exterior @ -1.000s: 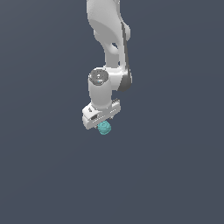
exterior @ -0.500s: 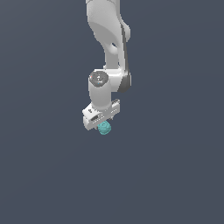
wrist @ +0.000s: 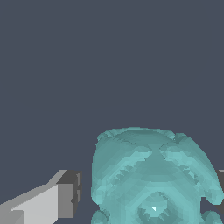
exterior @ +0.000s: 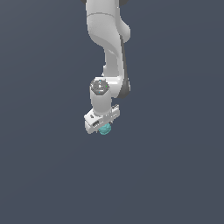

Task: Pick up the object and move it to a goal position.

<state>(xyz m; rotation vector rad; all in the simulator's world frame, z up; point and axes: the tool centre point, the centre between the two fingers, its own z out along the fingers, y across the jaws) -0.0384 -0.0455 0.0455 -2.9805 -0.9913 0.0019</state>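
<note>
The object is a small teal lumpy ball, seen just under the white hand in the exterior view and partly covered by it. In the wrist view the object fills the space between the two fingers. My gripper is straddling it and is open: a dark gap shows between one grey finger pad and the ball. The other finger barely shows at the picture's edge, and whether it touches the ball cannot be told.
The white arm comes down from above to the hand. Everything around it is a plain dark grey surface with no other object in sight.
The arm and hand have come down a little over the ball. The ball has stayed where it was and is now more covered by the hand.
</note>
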